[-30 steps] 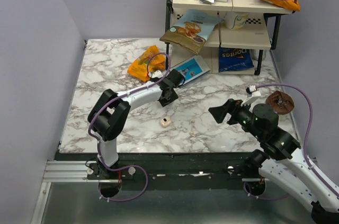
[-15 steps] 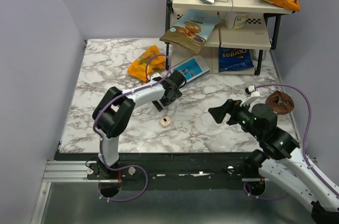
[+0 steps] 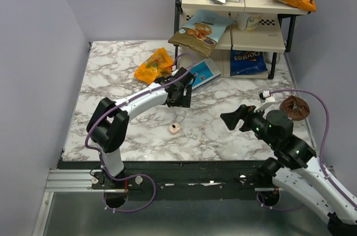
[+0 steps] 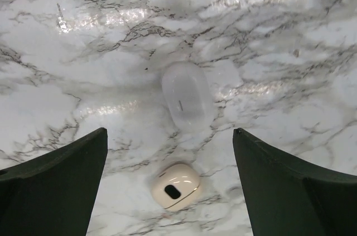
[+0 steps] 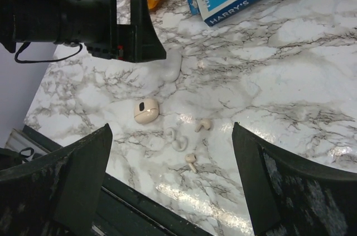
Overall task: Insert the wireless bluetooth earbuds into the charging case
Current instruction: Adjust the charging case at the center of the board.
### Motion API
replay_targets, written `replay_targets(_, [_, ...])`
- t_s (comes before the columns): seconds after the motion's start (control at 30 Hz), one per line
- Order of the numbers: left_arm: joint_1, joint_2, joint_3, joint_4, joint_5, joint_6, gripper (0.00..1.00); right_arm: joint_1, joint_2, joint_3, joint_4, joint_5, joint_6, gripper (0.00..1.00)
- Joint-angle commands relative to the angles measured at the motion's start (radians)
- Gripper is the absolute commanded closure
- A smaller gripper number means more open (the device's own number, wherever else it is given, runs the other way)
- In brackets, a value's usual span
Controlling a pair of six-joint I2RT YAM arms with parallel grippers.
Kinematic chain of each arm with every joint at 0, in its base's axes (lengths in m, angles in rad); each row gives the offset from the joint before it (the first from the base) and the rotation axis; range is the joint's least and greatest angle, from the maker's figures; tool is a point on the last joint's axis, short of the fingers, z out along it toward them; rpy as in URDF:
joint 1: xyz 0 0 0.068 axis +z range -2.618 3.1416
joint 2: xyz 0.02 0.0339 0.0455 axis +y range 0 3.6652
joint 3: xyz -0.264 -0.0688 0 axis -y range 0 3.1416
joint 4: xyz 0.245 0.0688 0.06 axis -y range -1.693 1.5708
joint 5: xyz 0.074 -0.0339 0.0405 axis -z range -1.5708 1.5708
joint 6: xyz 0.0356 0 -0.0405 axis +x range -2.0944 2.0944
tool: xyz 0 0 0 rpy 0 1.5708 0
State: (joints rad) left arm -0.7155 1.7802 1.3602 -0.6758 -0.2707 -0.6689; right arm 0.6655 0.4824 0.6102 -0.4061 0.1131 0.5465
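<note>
The cream-beige charging case (image 3: 174, 128) lies closed on the marble table; it also shows in the left wrist view (image 4: 175, 186) and the right wrist view (image 5: 146, 110). Two cream earbuds (image 5: 203, 125) (image 5: 191, 159) lie loose to the right of it. My left gripper (image 3: 181, 95) is open and empty, hovering just beyond the case; in its own view (image 4: 169, 133) the case lies between the fingers, near the bottom edge. My right gripper (image 3: 231, 119) is open and empty, right of the earbuds, and looks down on them in its own view (image 5: 170, 130).
A white translucent oval piece (image 4: 187, 96) lies just beyond the case, and a small translucent loop (image 5: 177, 139) lies by the earbuds. An orange snack bag (image 3: 153, 66), a blue box (image 3: 201, 73) and a shelf rack (image 3: 234, 24) stand at the back. A brown disc (image 3: 294, 107) lies far right.
My left arm has swung and its wrist has turned; the gripper has shifted slightly back and right, away from the case. The right arm has not moved.
</note>
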Motion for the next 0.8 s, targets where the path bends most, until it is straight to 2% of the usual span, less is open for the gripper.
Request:
replay_targets(0.0, [-0.001,-0.001,-0.039,-0.034,0.087,0.344,0.01,-0.003,0.016,-0.012,0.01,-0.003,-0.017,0.03])
replay_targets(0.1, [-0.001,0.01,-0.007,-0.063,0.015,0.35,0.01,-0.003,0.018,-0.016,0.024,-0.019,-0.017,0.03])
replay_targets(0.27, [0.008,-0.085,-0.056,-0.028,0.022,0.422,0.01,-0.001,0.083,-0.026,0.055,-0.033,-0.028,0.03])
replay_targets(0.33, [0.01,-0.103,-0.108,-0.005,0.08,0.486,0.01,-0.003,0.123,-0.026,0.059,-0.042,-0.013,0.03])
replay_targets(0.4, [0.008,-0.137,-0.154,0.076,0.14,0.605,0.02,-0.003,0.137,-0.026,0.078,-0.061,-0.003,0.03])
replay_targets(0.47, [0.008,-0.169,-0.205,0.157,0.209,0.656,0.02,-0.001,0.139,-0.02,0.082,-0.087,0.009,0.03])
replay_targets(0.63, [0.008,-0.127,-0.1,0.101,0.343,0.875,0.01,-0.003,0.101,-0.018,0.064,-0.105,0.001,0.03])
replay_targets(0.77, [0.017,-0.012,0.014,-0.026,0.341,0.923,0.01,-0.001,0.071,0.002,0.017,-0.089,-0.016,0.03])
